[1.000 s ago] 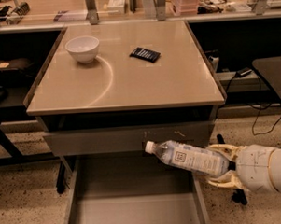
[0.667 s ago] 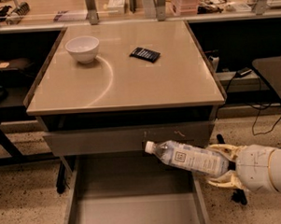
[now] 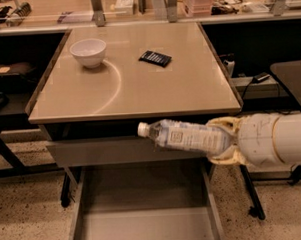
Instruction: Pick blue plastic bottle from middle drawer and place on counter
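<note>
Far left on top, white bowl [image 3: 88, 52]: sits on the left rear of the counter; we judge a wide leftward sweep with the bottle could knock it.
upper drawer front [image 3: 107, 151]: closed grey panel right under the tabletop; the bottle's cap end hangs just in front of it, so a push inward could bump it.
counter [image 3: 134, 95]: glossy beige top, its front edge above the bottle; we flag the main risk here, since a straight lift without backing out could catch the cap under the lip.
middle drawer [image 3: 145, 227]: pulled open below, floor bare; if the grip fails, the bottle falls back in or onto the rim.
black flat object [image 3: 155, 58]: lies mid-rear on the counter; we'd place well in front of it to avoid a shove.
blue plastic bottle [image 3: 184, 137]: out of the drawer, held in the air roughly level, cap pointing left, below the tabletop; held by its base end only, so we judge it may droop or twist, and set down on its side it could roll.
gripper [image 3: 222, 141]: right of centre, fingers [image 3: 225, 122] clamped around the bottle's base; thin plastic may buckle and slip.
arm [image 3: 276, 139]: comes in from the right edge, level with the bottle.
</note>
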